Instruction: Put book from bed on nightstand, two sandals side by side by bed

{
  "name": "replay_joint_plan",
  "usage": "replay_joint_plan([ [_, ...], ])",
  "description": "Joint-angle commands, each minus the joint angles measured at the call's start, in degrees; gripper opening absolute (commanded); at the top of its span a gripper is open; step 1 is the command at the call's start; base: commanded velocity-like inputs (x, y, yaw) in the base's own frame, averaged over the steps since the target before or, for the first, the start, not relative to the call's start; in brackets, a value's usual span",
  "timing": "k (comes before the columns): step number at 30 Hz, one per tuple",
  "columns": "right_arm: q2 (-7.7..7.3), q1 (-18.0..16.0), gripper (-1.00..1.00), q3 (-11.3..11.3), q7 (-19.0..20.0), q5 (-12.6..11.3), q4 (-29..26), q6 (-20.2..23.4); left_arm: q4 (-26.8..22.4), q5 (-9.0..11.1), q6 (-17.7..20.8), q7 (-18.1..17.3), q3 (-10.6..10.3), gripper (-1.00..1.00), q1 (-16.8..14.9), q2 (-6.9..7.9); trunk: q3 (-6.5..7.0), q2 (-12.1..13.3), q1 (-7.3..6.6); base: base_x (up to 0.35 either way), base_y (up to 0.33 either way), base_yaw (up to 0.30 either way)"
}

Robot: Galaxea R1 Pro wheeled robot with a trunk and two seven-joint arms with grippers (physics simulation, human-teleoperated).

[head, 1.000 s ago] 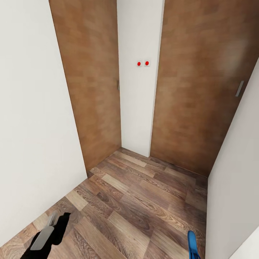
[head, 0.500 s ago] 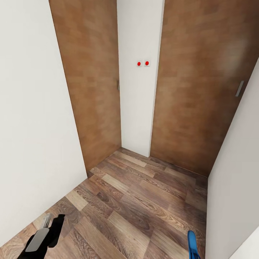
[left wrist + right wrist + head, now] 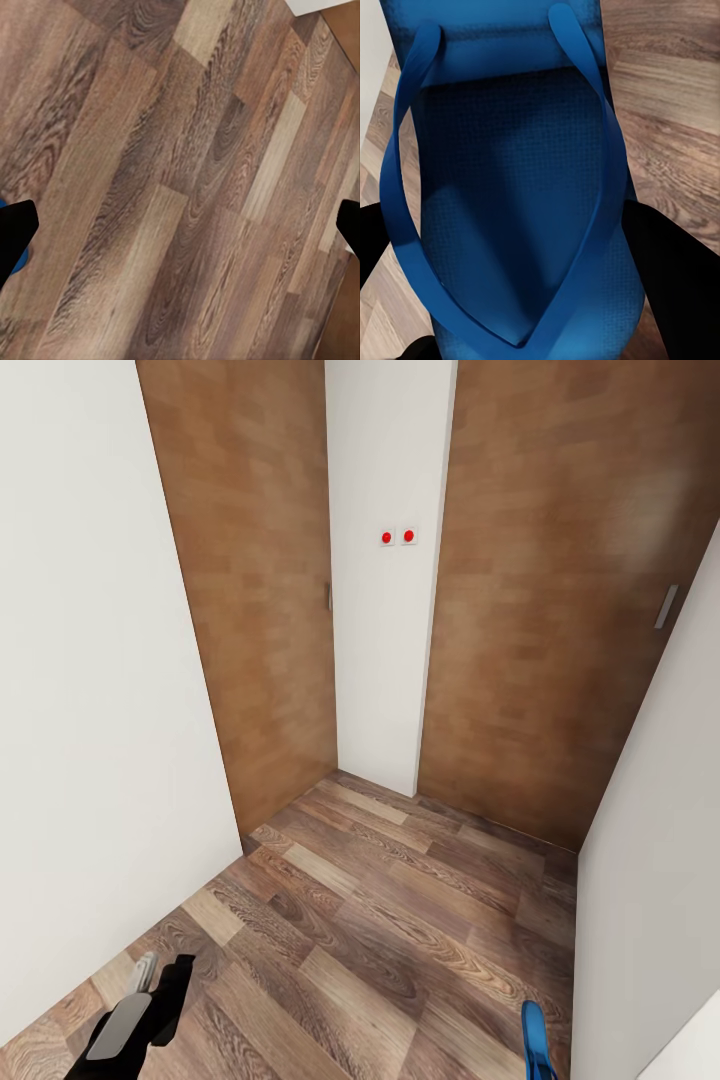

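Note:
A bright blue sandal [image 3: 510,172] with thin straps is held sole-side between the two black fingers of my right gripper [image 3: 521,277], which is shut on it. The tip of this sandal [image 3: 536,1045] pokes up at the lower right of the head view, above the wood-plank floor [image 3: 380,920]. At the lower left my left gripper [image 3: 150,985] hangs low over the floor. In its wrist view the left gripper [image 3: 180,232] is open, its fingertips [image 3: 15,232] far apart and holding nothing. A sliver of blue [image 3: 21,259] shows beside one fingertip. The bed, book and nightstand are out of view.
I face a narrow corner with two plain brown wooden doors: the left door [image 3: 260,590] and the right door [image 3: 560,600]. A white wall strip between them carries two red-dotted switches [image 3: 398,537]. White walls close in on the left [image 3: 80,710] and right [image 3: 660,860].
The left gripper dropped back toward the lower left half a second ago and has come forward again. The sandal tip and the room have not shifted.

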Motion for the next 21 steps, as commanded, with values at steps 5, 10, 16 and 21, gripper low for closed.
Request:
replay_joint_plan([
  [5, 0.00, -0.03, -1.00, -0.28, 0.30, 0.06, 0.03, 0.17, -0.09, 0.33, 0.29, 0.23, 0.09, 1.00, -0.02, -0.04, -0.24, -0.43, 0.21, 0.000, 0.000, 0.000],
  [10, 0.00, -0.05, -1.00, -0.28, 0.21, 0.07, 0.03, 0.17, -0.08, 0.32, 0.29, 0.25, 0.10, 1.00, -0.02, -0.04, -1.13, -2.43, 1.31, 0.000, 0.000, 0.000],
  [16, 0.03, -0.03, -1.00, -0.28, -0.06, 0.10, 0.03, 0.17, -0.08, 0.32, 0.22, 0.26, 0.08, 1.00, -0.02, -0.04, -2.21, -4.84, 2.63, 0.000, 0.000, 0.000],
  [21, 0.05, -0.03, -1.00, -0.23, -0.10, 0.11, 0.03, 0.18, -0.08, 0.29, 0.20, 0.26, 0.10, 1.00, -0.02, -0.04, -3.11, -6.84, 3.73, 0.000, 0.000, 0.000],
])
